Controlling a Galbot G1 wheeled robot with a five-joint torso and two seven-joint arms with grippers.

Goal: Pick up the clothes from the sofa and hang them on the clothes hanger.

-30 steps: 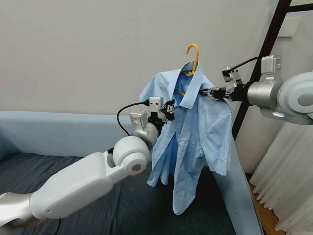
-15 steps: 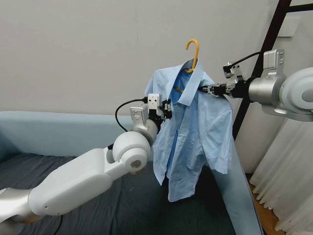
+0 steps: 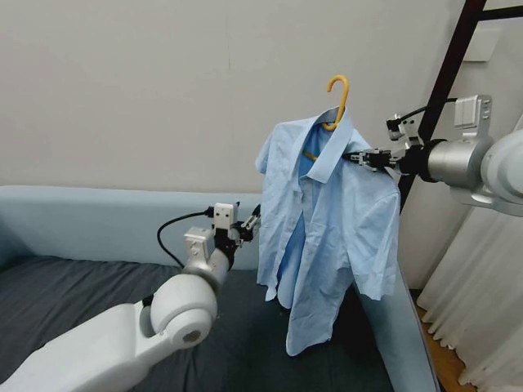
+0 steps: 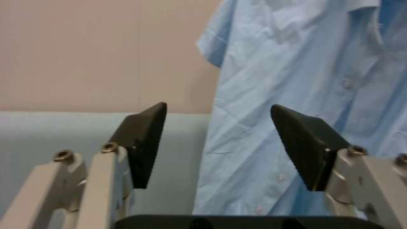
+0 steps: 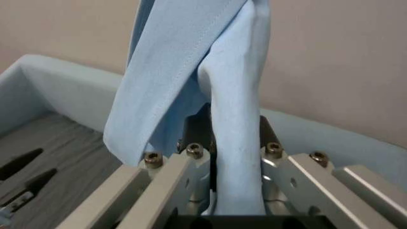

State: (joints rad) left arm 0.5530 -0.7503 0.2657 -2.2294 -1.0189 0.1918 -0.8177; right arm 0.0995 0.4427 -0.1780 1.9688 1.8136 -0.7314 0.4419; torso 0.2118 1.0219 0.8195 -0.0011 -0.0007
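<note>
right gripper (image 3: 357, 156) pinches the blue shirt (image 3: 335, 237) on its yellow hanger (image 3: 337, 92); left gripper (image 3: 252, 220) gapes empty beside it, above the sofa (image 3: 82, 222)

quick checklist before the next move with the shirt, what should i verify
1. Grip: the right end effector is shut on the shirt, fabric clamped in it: ok.
2. Other arm: the left end effector is open and apart from the shirt: ok.
3. Seating: the shirt's collar wraps the neck of the yellow hanger: ok.
4. Hook over a rail: not ok, it stands in free air.
5. Hem off the sofa: cannot tell.
</note>
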